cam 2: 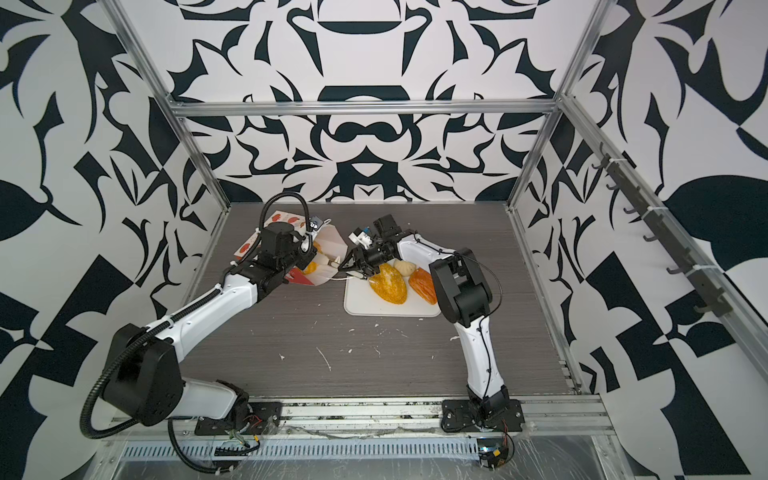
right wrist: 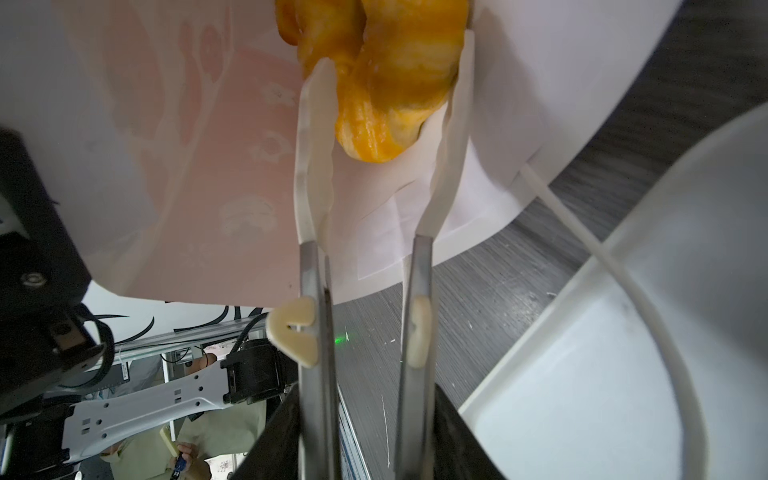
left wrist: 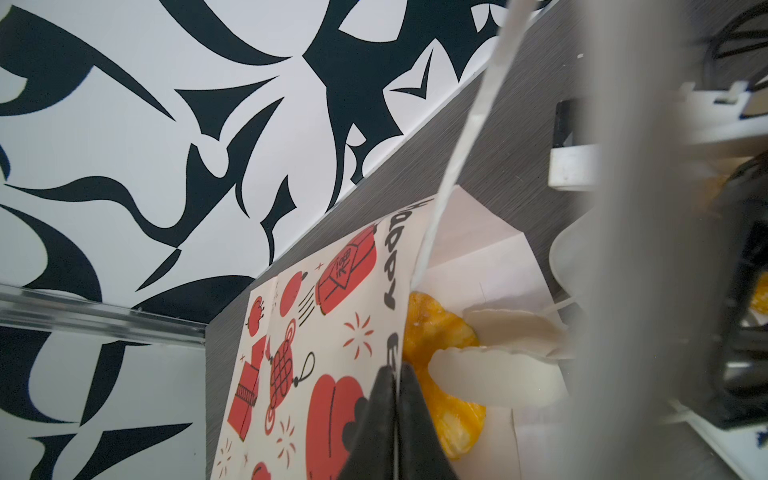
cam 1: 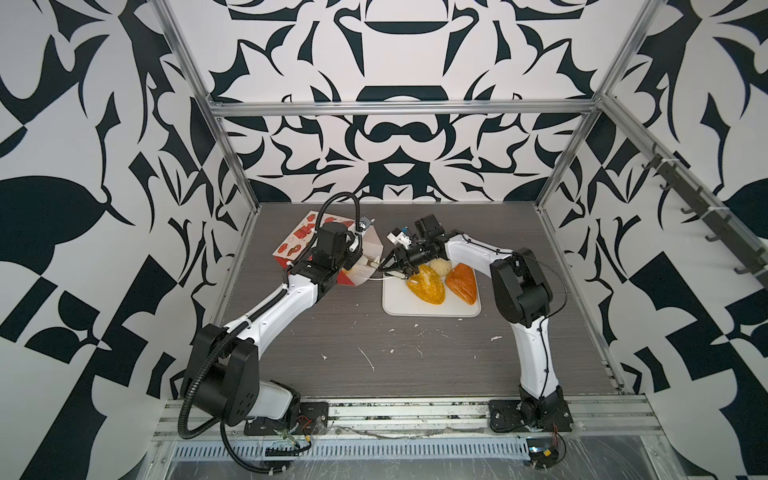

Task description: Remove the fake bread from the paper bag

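Observation:
The paper bag [cam 1: 297, 243] [left wrist: 316, 332] lies tipped on the table with its mouth toward the white tray. My left gripper [left wrist: 397, 374] is shut on the bag's upper rim and holds the mouth up. My right gripper [right wrist: 368, 415] [cam 1: 401, 262] is shut on a pair of tongs [right wrist: 313, 257]. The tongs reach into the bag, and their cream tips [left wrist: 498, 374] stand apart on either side of a golden piece of fake bread [right wrist: 386, 83] [left wrist: 436, 328]. Three more pieces lie on the tray: a yellow-orange flaky one [cam 1: 426, 286], a cream bun [cam 1: 439, 264] and an orange-brown loaf [cam 1: 462, 283].
The flat white tray [cam 1: 432, 309] [right wrist: 623, 374] lies just right of the bag's mouth. A white cord handle [right wrist: 623, 282] trails from the bag onto the tray. The right arm's elbow [cam 2: 461, 286] covers part of the loaf in a top view. Metal frame posts edge the table.

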Robot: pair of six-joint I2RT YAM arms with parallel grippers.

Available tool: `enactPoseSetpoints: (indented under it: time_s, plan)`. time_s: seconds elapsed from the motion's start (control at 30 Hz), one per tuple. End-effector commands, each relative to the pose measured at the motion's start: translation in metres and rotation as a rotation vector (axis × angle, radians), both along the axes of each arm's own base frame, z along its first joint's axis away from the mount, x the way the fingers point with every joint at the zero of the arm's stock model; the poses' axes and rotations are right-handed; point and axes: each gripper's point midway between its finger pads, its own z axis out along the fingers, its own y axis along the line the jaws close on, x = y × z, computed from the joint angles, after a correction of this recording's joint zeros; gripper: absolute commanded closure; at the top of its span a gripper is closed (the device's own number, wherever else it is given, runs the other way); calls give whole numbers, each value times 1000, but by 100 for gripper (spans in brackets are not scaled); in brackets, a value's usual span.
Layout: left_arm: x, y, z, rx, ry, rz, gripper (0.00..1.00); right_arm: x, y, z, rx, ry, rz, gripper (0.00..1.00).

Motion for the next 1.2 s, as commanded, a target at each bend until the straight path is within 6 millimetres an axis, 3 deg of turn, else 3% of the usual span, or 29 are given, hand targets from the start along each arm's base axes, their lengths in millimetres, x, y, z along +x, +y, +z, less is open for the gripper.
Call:
enactPoseSetpoints:
  time_s: [0.0,0.23,0.6,1.17]
  plan:
    - [-2,-6,6,-22,-23,-25,92,-1,13,22,68,-64,57,54]
    - [-3,-7,7,-24,-25,-27,92,-2,24,26,98,-86,80,53]
    - [-4,-9,5,-27,-21,-32,92,11,33,39,153,-123,54,53]
    - [-5,-10,11,-27,-30,-33,92,18,60,33,135,-150,72,53]
